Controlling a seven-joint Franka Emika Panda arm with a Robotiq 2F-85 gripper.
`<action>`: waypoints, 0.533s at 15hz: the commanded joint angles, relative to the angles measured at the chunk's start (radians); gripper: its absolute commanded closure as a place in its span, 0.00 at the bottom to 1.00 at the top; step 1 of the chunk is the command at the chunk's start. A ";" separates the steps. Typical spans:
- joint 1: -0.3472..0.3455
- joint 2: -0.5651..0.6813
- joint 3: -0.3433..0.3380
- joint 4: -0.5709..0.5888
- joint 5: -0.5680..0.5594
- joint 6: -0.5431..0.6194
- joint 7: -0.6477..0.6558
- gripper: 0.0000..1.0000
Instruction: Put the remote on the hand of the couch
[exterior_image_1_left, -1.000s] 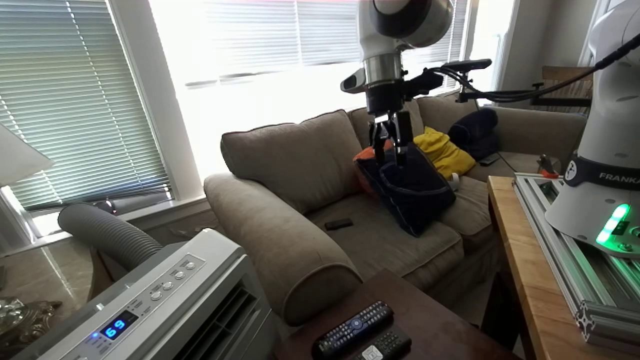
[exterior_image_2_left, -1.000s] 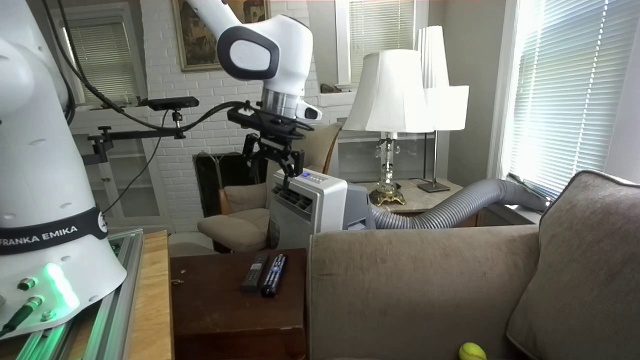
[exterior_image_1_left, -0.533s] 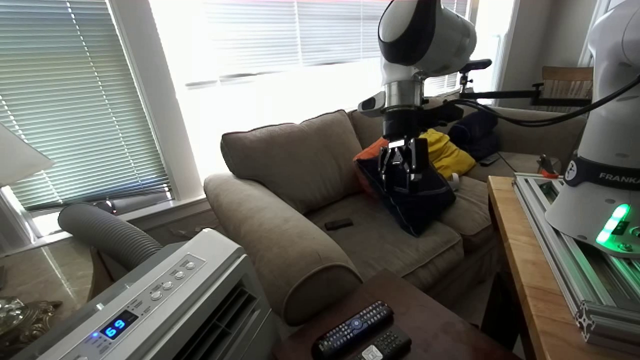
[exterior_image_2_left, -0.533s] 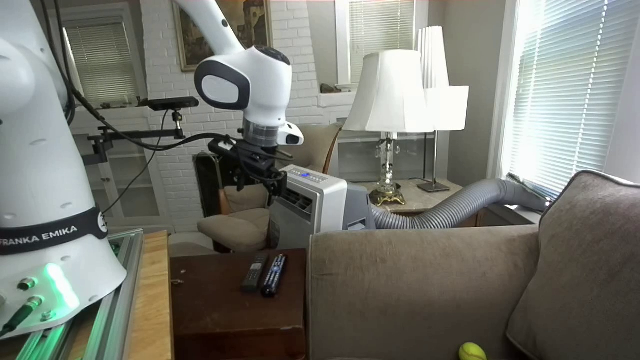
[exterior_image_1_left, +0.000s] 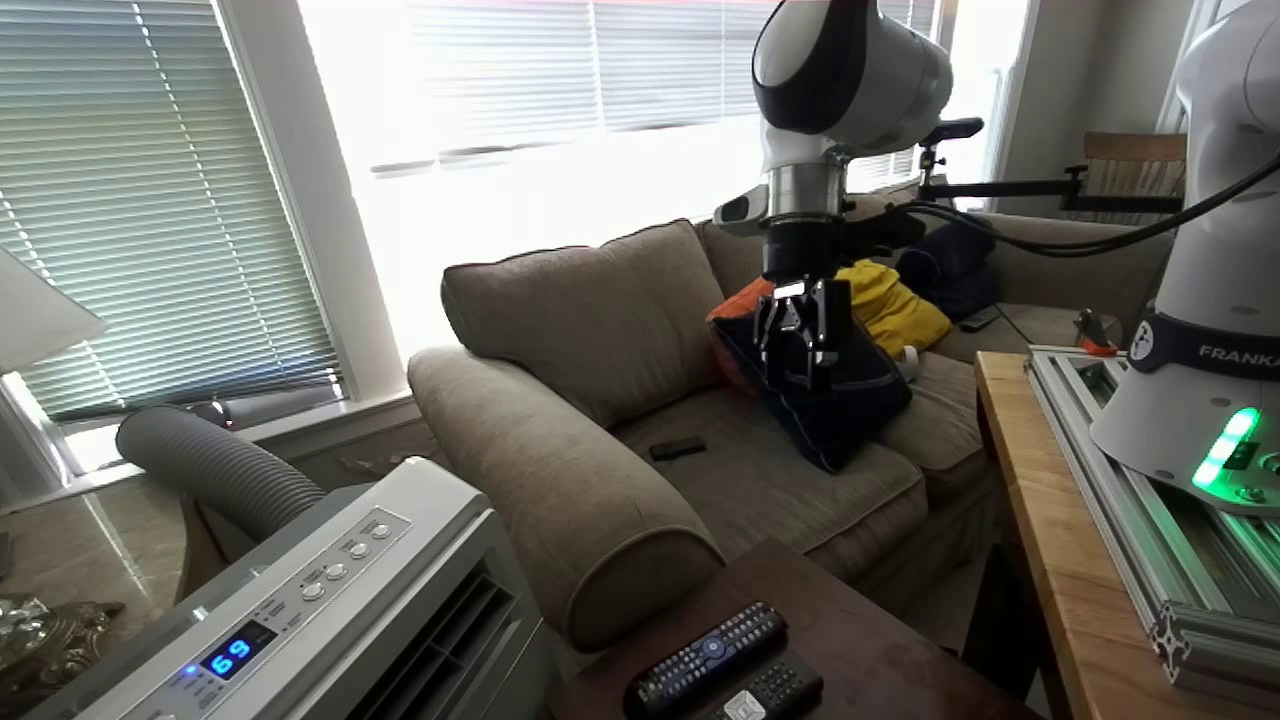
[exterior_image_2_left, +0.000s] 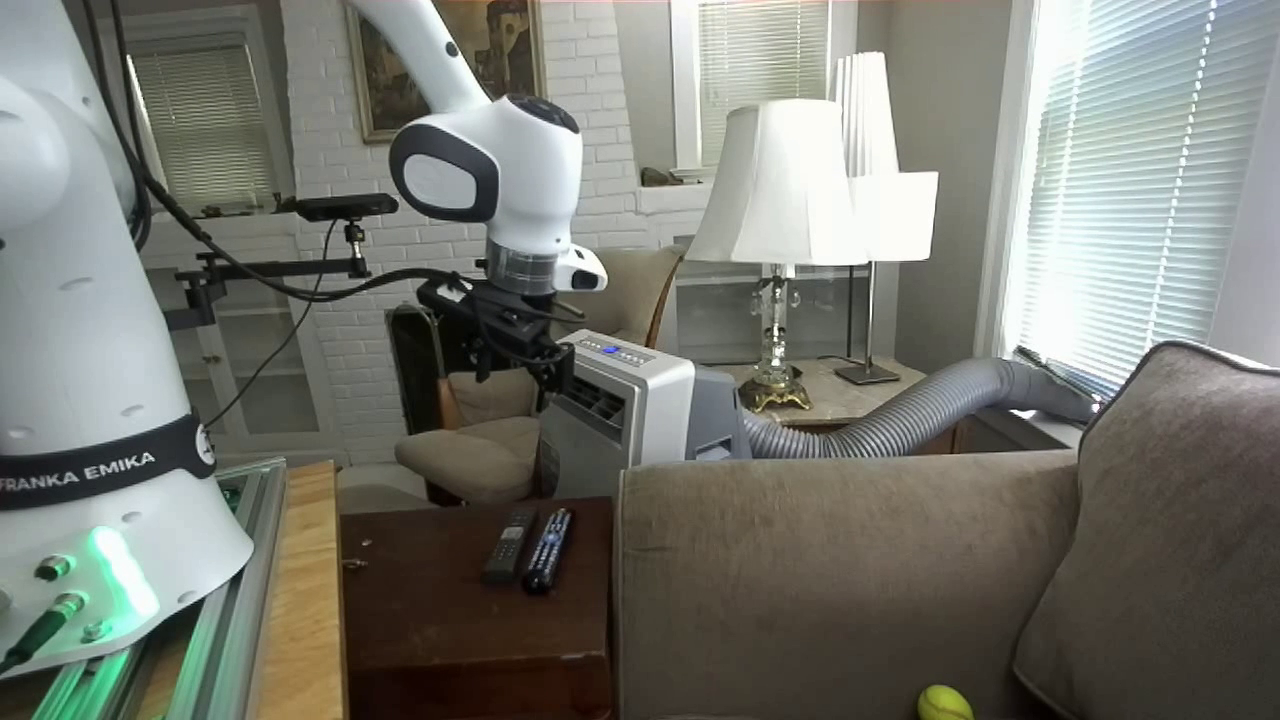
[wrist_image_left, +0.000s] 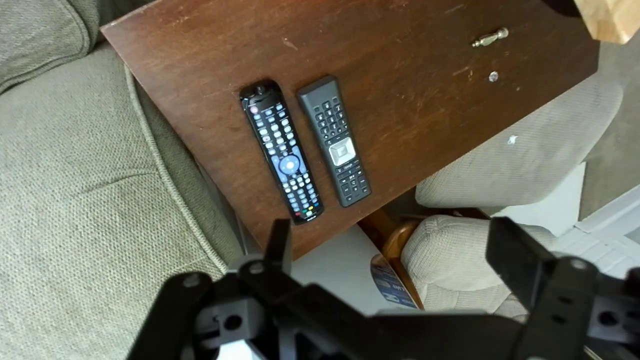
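Observation:
The remote (wrist_image_left: 282, 152), long and glossy black with rows of pale buttons, lies on the brown side table (wrist_image_left: 425, 75). It also shows in both exterior views (exterior_image_1_left: 708, 655) (exterior_image_2_left: 548, 550). The hand of the couch is the rolled tan armrest (exterior_image_1_left: 560, 470), beside the table; it also shows in an exterior view (exterior_image_2_left: 850, 560) and, pale, in the wrist view (wrist_image_left: 90, 190). Nothing lies on its visible top. My gripper (wrist_image_left: 392, 240) is open and empty, fingers wide apart, above the table area and apart from the remote. It also shows in an exterior view (exterior_image_1_left: 795, 368).
A dark grey remote (wrist_image_left: 335, 142) lies close beside the black one. A white air conditioner (exterior_image_2_left: 650, 400) stands beyond the table. A small dark device (exterior_image_1_left: 678, 448) and a navy pillow (exterior_image_1_left: 850, 410) are on the couch seat. A wooden bench (exterior_image_1_left: 1040, 540) carries the robot base.
My gripper has come lower and moved back toward the robot base compared with one second ago. Over the last half second it has hardly moved. The remotes have not moved.

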 joint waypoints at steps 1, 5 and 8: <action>0.009 0.069 0.041 0.000 0.088 0.151 -0.075 0.00; 0.074 0.194 0.115 0.041 0.341 0.378 -0.261 0.00; 0.104 0.303 0.205 0.111 0.541 0.482 -0.439 0.00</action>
